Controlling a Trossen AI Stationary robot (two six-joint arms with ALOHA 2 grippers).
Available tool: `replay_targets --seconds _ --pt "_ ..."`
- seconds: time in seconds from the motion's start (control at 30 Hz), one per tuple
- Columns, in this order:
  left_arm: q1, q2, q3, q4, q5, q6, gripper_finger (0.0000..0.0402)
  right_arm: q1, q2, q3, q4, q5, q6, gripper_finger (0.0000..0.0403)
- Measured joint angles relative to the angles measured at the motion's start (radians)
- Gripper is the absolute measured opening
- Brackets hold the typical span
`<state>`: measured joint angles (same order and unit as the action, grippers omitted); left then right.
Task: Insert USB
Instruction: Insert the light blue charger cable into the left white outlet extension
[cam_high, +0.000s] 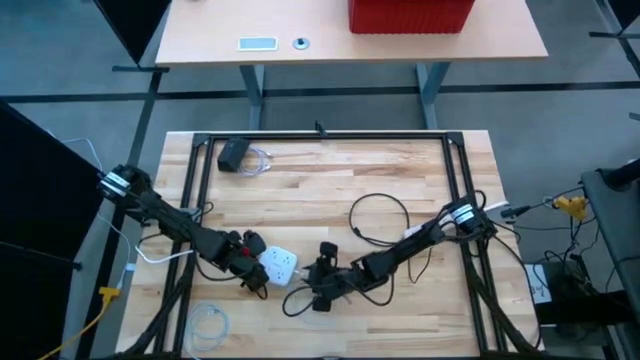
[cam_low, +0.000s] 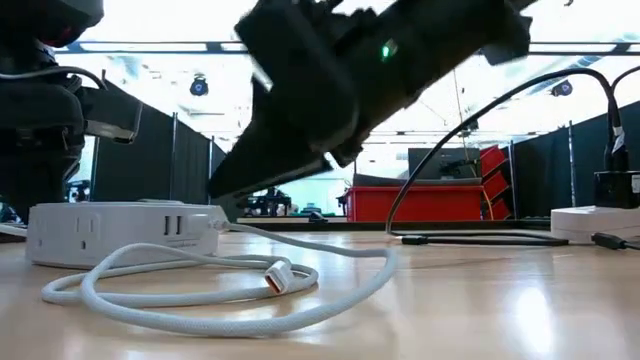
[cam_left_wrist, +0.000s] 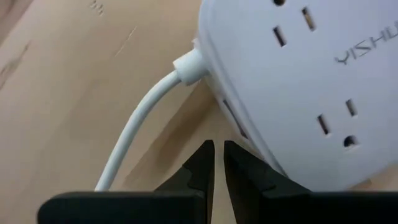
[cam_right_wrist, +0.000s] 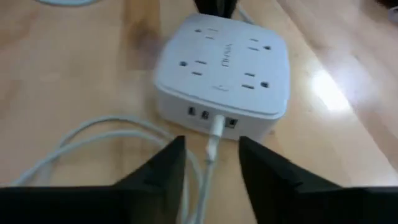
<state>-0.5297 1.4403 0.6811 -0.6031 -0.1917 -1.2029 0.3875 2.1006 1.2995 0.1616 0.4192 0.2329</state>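
Butcher-block table (cam_high: 330, 180) carries a white power strip (cam_high: 279, 265) between nearly closed left pincer (cam_high: 262, 284) and open, empty right pincer (cam_high: 318, 293).

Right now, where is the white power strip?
In the high view the white power strip lies on the table's near-centre, left gripper against it, right gripper facing its USB side.

high: straight down over whole table | low: table-top level, close beside the white power strip (cam_low: 125, 232), facing the room | left wrist: tight on that strip's corner | right wrist: near, facing its port side | all four share the strip
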Motion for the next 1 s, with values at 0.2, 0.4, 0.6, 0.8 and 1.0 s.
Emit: replay_targets --seconds 0.2,0.4,0.6,0.8,1.0 --pt "-0.005 -0.013 0.03 -0.012 0.014 -0.007 0.0024 -0.005 -0.082 0.0 -0.188 -0.158 -0.014 0.022" --pt "-0.028 -0.06 0.139 -0.05 0.008 -0.008 0.0024 -0.003 -0.169 0.0 -0.351 -0.157 -0.053 0.0251" --pt "-0.1 -0.055 0.288 -0.278 -0.001 -0.032 0.0024 -0.001 -0.222 0.0 -0.446 -0.157 -0.077 0.0253" --pt "-0.297 -0.026 0.352 -0.234 0.002 -0.044 0.0024 0.052 -0.332 -0.001 -0.799 -0.157 0.053 0.0229" --pt "-0.469 -0.012 0.359 -0.088 0.003 -0.217 0.0024 0.1 -0.393 -0.001 -0.798 -0.157 0.114 0.0209"
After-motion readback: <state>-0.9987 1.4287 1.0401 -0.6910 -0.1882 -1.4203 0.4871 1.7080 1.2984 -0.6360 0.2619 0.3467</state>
